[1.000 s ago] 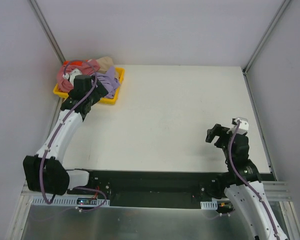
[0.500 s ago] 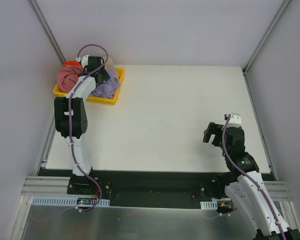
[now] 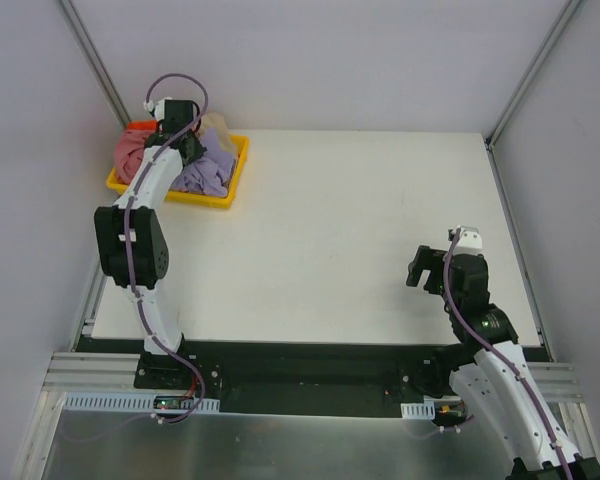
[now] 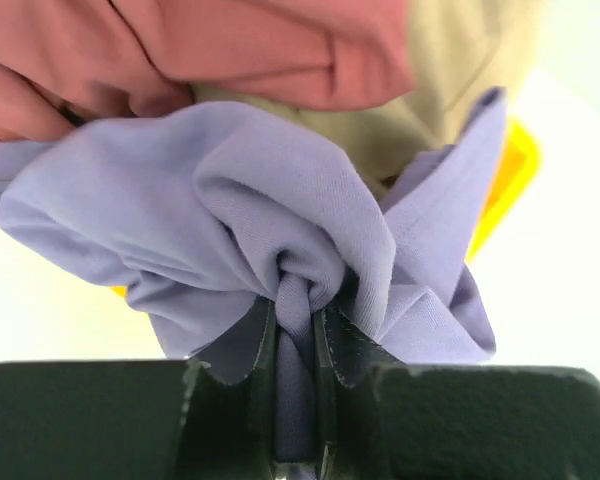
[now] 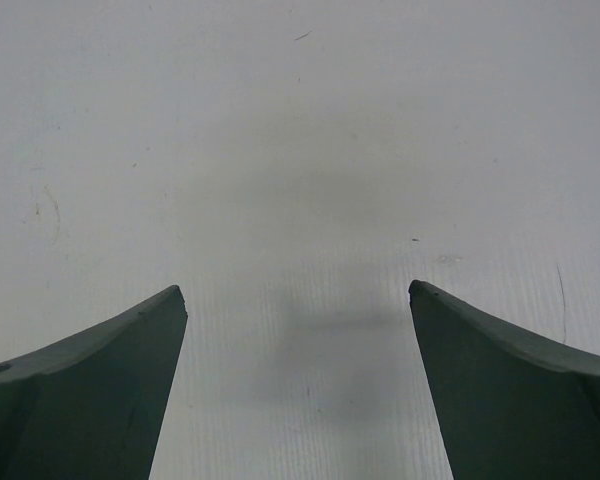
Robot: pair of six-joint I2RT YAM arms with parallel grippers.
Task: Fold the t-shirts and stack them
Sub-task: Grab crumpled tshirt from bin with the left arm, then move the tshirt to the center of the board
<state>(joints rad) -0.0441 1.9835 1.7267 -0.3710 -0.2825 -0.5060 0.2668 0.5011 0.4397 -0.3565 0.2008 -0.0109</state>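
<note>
Three crumpled t-shirts lie heaped in the yellow tray (image 3: 206,199) at the table's far left. The lavender shirt (image 3: 210,174) is on the near right side, the dusty pink shirt (image 3: 130,152) on the left and the beige shirt (image 3: 218,127) at the back. My left gripper (image 3: 187,150) reaches into the heap and is shut on a bunched fold of the lavender shirt (image 4: 280,210), the cloth pinched between its jaws (image 4: 298,320). Pink (image 4: 230,50) and beige (image 4: 450,70) cloth lie just beyond. My right gripper (image 3: 421,270) hovers open over bare table (image 5: 295,295) at the near right, holding nothing.
The white table (image 3: 360,220) spreads between the tray and my right arm. Grey walls and metal posts enclose the far, left and right sides. The tray's yellow rim (image 4: 510,170) shows to the right of the lavender cloth.
My left arm stretched out over the tray and its jaws closed on the lavender shirt. My right arm shifted slightly early on, then stayed still and open.
</note>
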